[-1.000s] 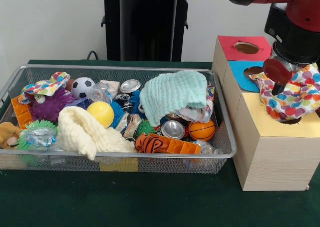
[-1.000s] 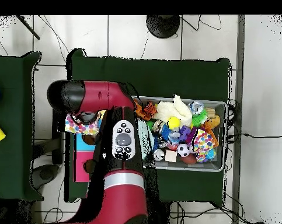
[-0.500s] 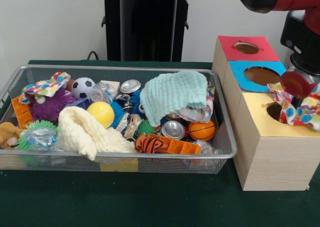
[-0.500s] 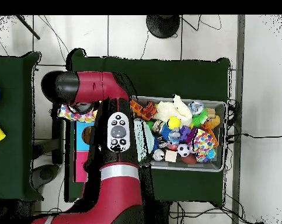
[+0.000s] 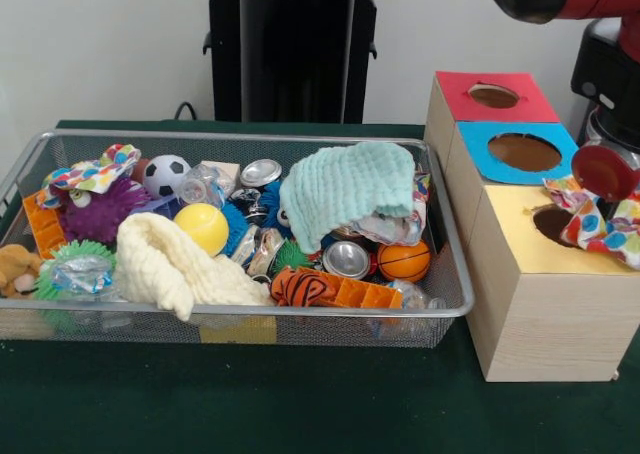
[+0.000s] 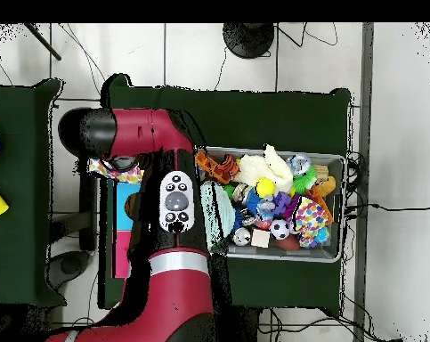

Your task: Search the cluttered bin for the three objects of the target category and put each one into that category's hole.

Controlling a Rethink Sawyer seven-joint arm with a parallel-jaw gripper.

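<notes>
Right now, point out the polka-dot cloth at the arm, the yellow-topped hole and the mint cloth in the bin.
polka-dot cloth (image 5: pixel 603 224): front view, hanging folds.
yellow-topped hole (image 5: pixel 549 221): front view, dark opening.
mint cloth (image 5: pixel 346 185): front view, top centre.

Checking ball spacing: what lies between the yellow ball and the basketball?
In the front view, crushed cans lie between the yellow ball and basketball.

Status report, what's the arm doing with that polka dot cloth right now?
Gripper shut on polka dot cloth. Cloth hangs at the yellow box's far edge, beside the yellow hole, not in. Nothing blocking the hole.
</notes>
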